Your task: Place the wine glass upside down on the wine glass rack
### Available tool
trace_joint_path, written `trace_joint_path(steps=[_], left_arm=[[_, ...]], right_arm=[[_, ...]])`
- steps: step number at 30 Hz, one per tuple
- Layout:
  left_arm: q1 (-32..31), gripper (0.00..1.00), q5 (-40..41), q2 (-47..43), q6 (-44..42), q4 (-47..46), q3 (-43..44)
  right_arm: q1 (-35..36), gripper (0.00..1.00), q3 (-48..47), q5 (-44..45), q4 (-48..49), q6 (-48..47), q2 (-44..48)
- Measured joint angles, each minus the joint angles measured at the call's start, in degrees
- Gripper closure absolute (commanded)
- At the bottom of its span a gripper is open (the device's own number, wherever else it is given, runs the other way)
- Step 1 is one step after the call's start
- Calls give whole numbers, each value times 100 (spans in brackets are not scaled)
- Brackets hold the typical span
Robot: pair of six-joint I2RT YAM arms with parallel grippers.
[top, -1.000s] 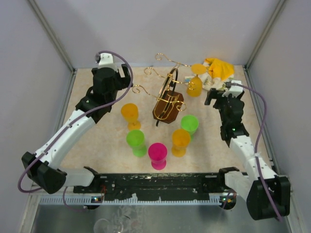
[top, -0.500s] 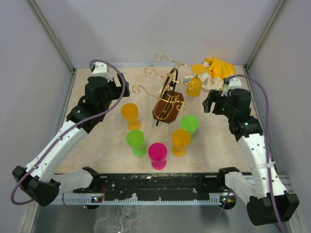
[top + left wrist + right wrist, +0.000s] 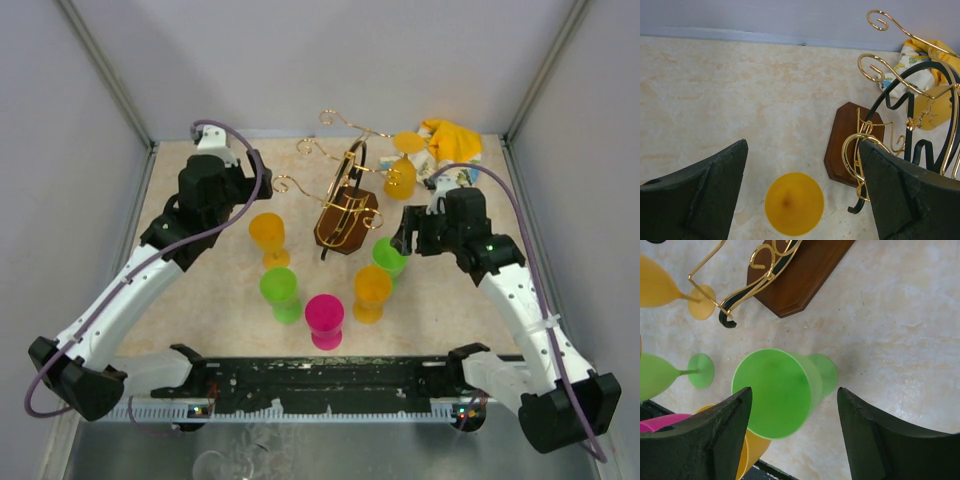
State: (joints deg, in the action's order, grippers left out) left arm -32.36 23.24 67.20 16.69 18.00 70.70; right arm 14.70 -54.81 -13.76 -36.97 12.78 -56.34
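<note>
**Right claw straddles the green wine glass beside the rack**

The right claw (image 3: 794,390) hangs over the upright green wine glass (image 3: 771,401), jaws moderately spread on either side and not gripping. The glass stands on the surface (image 3: 440,300), just near-right of the wine glass rack (image 3: 345,205). The left claw (image 3: 802,145) gapes wide above the far orange glass (image 3: 794,203). An off-centre squeeze could tip the green glass into the near orange glass (image 3: 372,288), and a careless lift might snag the rack's curled arms.

The beige table (image 3: 440,300) bears the wine glass rack (image 3: 345,225), five upright glasses (image 3: 325,315) and a cloth (image 3: 455,140).
</note>
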Motion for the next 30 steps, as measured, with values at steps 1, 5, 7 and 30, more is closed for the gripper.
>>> trace_joint_path(steps=[1,5,7,30], left_arm=[[0,2,-4,0,0,0,0],[0,2,-20,0,-2,0,2],[0,2,-17,0,-2,0,11],[0,2,-688,162,48,-44,452]], right_arm=[[66,32,2,22,-7,37,-33],[127,32,7,280,-83,79,-72],[127,34,7,433,-101,81,-76],[168,100,358,1360,-151,76,-468]])
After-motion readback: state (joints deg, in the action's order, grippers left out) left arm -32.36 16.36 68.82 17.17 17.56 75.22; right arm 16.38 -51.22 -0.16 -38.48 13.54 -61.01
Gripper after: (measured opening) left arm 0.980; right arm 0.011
